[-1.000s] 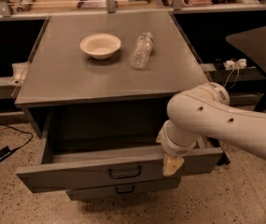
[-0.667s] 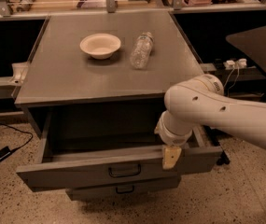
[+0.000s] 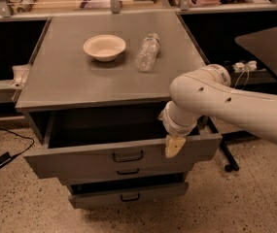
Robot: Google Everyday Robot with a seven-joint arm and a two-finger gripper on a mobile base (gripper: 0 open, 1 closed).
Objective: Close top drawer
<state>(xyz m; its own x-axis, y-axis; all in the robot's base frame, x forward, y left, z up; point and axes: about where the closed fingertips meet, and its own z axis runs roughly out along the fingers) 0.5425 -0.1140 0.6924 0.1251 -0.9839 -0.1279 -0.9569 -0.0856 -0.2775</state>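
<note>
Grey three-drawer cabinet (image 3: 70, 84) seen from above and in front, standing on a speckled floor (image 3: 31, 208). The top drawer (image 3: 79, 160) is pulled well out of the cabinet body, its dark interior exposed and its flat front carrying a small black bar handle (image 3: 128, 157) at centre. The white robot arm (image 3: 235, 106) enters from the right edge and bends down over the drawer's right end. The gripper (image 3: 174, 146) points downward with its tan tip lying against the upper right part of the drawer front, to the right of the handle and apart from it; whether the gripper is spread or closed cannot be told from this view, and nothing is seen held in it. Beneath the top drawer, the middle drawer (image 3: 147, 172) shows only a narrow strip of front, and the lowest drawer (image 3: 94, 199) stands slightly out with a dark gap above it. On the cabinet top rest a shallow cream bowl (image 3: 104, 47), upright, and a clear plastic bottle (image 3: 147, 52) lying on its side just to the right of the bowl, not touching it. A black adapter (image 3: 1, 160) with its cable lies on the floor at left.
</note>
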